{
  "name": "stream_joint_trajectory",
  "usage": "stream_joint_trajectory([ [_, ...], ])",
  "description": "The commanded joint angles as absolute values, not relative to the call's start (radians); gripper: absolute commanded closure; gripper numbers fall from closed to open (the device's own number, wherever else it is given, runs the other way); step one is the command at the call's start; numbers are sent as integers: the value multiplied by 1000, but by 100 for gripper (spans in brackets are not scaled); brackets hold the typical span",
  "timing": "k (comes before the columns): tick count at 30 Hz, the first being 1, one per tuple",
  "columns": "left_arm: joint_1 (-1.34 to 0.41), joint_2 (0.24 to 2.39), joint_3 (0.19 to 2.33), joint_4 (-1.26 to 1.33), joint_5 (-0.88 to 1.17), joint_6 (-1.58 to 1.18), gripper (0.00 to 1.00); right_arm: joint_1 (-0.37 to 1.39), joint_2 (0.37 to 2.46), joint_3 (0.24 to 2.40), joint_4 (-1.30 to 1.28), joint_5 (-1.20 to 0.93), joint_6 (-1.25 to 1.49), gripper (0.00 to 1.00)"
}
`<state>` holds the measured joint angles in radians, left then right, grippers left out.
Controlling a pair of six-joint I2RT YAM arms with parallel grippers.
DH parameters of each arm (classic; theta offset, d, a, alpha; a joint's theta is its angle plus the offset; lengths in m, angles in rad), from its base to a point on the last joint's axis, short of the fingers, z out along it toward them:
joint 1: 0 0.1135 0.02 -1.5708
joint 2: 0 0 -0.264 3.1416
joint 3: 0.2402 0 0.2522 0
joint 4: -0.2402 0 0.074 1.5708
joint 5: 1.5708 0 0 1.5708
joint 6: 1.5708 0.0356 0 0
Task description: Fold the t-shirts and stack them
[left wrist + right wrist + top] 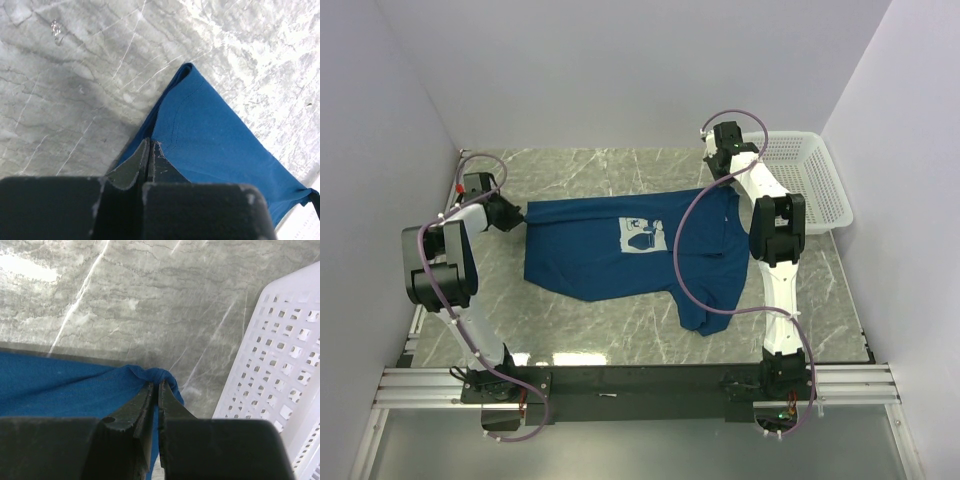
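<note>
A dark blue t-shirt (620,250) with a white square print lies spread across the marble table, stretched between both arms. My left gripper (516,215) is shut on the shirt's left edge; in the left wrist view the blue cloth (220,135) runs out from between the closed fingers (131,167). My right gripper (723,172) is shut on the shirt's far right corner; in the right wrist view a bunched fold of blue cloth (157,374) sits pinched at the fingertips (172,405). One sleeve hangs toward the near side (708,305).
A white plastic mesh basket (810,185) stands at the back right, close beside my right gripper; its wall shows in the right wrist view (272,370). Grey walls close in the table on three sides. The marble tabletop (590,170) shows behind the shirt.
</note>
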<state>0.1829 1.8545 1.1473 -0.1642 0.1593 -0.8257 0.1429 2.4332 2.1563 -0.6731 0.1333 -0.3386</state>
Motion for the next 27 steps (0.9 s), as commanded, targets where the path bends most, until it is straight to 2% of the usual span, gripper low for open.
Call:
stream_joint_trajectory([
  [1,193,1836,1190,-170,138,-799,100,126,2437,2203,-649,164,-353,94],
  [14,206,1852,1198,-187,158,-776,99,123,2457,2232,-660,175,-356,93],
  [16,206,1845,1190,-186,164,-773,95,124,2459,2238,-661,176,-359,91],
  [17,207,1844,1180,-184,166,-773,92,124,2459,2240,-661,176,-360,88],
  [21,210,1812,1144,-172,169,-775,62,126,2457,2244,-660,178,-364,72],
  [22,215,1790,1140,-172,164,-776,59,126,2456,2255,-661,181,-364,69],
  [24,230,1754,1124,-181,124,-779,51,130,2451,2263,-667,179,-364,56],
  [27,274,1625,1085,-184,85,-785,45,141,2424,2261,-666,178,-371,39],
])
